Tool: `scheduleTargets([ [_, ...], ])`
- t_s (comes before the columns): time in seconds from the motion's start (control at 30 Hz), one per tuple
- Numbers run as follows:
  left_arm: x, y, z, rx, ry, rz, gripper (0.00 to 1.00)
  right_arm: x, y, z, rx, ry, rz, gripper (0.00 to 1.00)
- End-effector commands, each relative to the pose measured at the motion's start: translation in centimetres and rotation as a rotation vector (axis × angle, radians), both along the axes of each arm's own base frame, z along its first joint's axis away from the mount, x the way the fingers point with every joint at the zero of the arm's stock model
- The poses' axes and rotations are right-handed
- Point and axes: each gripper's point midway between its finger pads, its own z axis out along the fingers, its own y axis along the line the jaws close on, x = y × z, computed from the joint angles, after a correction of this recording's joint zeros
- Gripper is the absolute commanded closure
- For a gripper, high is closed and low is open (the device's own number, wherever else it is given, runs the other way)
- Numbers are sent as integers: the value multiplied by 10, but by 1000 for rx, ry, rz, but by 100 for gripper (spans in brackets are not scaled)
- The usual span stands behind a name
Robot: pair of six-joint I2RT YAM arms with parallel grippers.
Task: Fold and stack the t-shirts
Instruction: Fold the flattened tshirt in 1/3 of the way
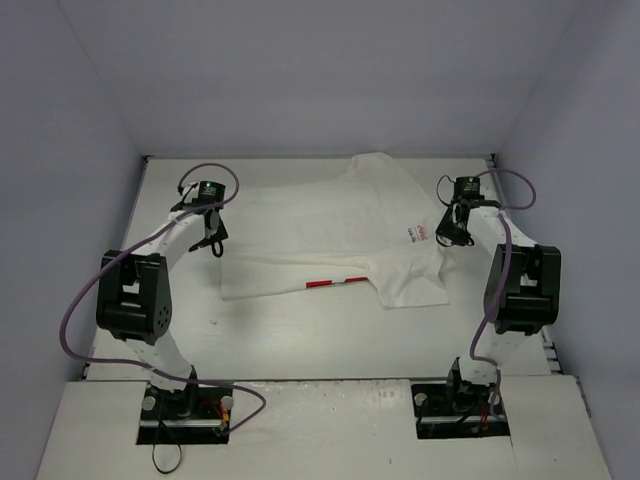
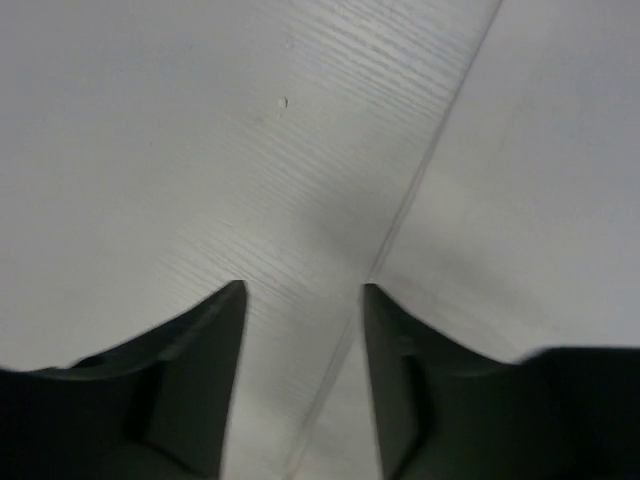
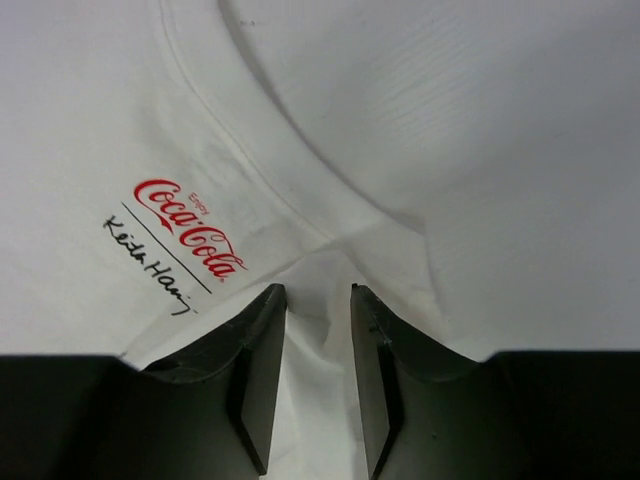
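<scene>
T-shirt (image 1: 340, 235) white; thin red strip (image 1: 335, 283) at near hem. Small print (image 3: 190, 228) toward right edge: red script, black line and black handwriting beneath. Bench (image 2: 250, 180) white, faint fine grain. Fingers (image 3: 262, 380) black. Cables (image 1: 66, 322) purple. Arms (image 1: 180, 235) white and black.

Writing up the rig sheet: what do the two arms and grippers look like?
Identical pair: left arm and right arm have white links, black boxy joint housings and a purple cable looping outside each. The fingers are black, tapered wedges. Black base plates, with red and yellow wires at the feet. No legible markings.
</scene>
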Motion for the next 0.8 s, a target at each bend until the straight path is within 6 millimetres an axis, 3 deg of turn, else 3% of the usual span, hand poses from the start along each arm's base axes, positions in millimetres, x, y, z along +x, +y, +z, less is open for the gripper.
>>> scheduleTargets([
  [0.0,21,8,48,30,-124,1,45,32,-14,50,-53,-146,-22,66],
  [0.1,25,0,64,1,-162,-31,36,40,-11,62,-49,-175,22,56],
  [0.17,22,-26,91,-54,-228,-110,34,35,-5,79,-43,-210,70,40],
  [0.2,21,-31,95,-61,-236,-128,33,34,-5,89,-48,-234,82,34],
  [0.23,14,-56,102,-71,-248,-199,33,27,-1,101,-44,-264,102,28],
  [0.3,-3,-77,104,-81,-248,-245,33,10,11,112,-11,-293,151,24],
  [0.4,-37,-103,76,-161,-195,-251,33,-24,27,109,47,-304,185,25],
  [0.47,-57,-107,49,-178,-136,-227,33,-49,37,90,95,-271,186,26],
  [0.5,-60,-107,40,-171,-115,-224,33,-56,40,94,107,-291,177,27],
  [0.6,-72,-108,15,-165,-50,-220,33,-78,48,75,136,-261,171,31],
  [0.67,-78,-108,-4,-152,7,-220,33,-96,55,52,153,-205,163,37],
  [0.77,-78,-102,-22,-115,63,-207,33,-116,62,23,160,-131,147,36],
])
